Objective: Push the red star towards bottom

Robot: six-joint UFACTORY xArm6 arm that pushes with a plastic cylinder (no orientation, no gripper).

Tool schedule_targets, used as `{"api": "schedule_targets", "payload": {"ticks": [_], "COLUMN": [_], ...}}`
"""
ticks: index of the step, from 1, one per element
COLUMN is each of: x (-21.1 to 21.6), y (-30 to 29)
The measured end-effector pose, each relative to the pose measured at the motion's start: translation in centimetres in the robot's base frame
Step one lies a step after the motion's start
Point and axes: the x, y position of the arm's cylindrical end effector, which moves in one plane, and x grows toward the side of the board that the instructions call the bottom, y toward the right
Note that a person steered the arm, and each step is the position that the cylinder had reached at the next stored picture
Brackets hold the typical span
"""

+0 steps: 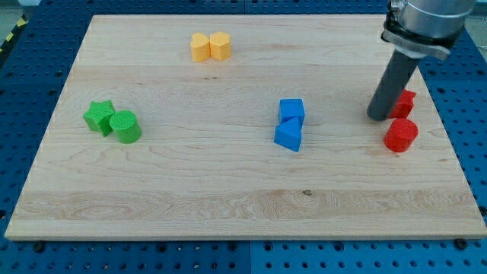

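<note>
The wooden board (pixel 243 198) fills the frame, pale planks on a blue perforated table (pixel 23 259), and everything gets placed off the blue cube (pixel 291 109) near the board's middle. The arm's grey housing (pixel 423 19) drops in at the view's top right, well to the right of the blue cube, and the dark rod (pixel 393 85) runs down from it. There are no jaws here at all, only the rod, so nothing is spread or pinched. My tip (pixel 378 116) sits on the board to the right of the blue cube, roughly level with it, pressed against the left side of the red star (pixel 404 103).

The red star is partly hidden behind the rod, so only its right half shows; it lies far right of the blue cube, near the board's right edge. Directly below it, towards the view's bottom, stands the red cylinder (pixel 401 135), just beside the star and right in the downward path.

Touching the blue cube's lower edge is the blue triangular prism (pixel 288 136). Far to the left, slightly lower, the green cylinder (pixel 125 126) touches the green star (pixel 100 116). Up and to the left, near the top edge, two yellow blocks: the left yellow block (pixel 200 47) and the right yellow block (pixel 220 46), side by side and touching, shapes hard to call.
</note>
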Motion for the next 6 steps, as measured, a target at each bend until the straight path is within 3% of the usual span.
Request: {"api": "schedule_targets", "payload": {"ticks": [1, 2, 3, 4, 5, 6], "x": [-5.1, -3.5, 3.0, 6.2, 3.8, 5.6], "y": [0.5, 2.4, 2.6, 2.8, 2.5, 2.4]}}
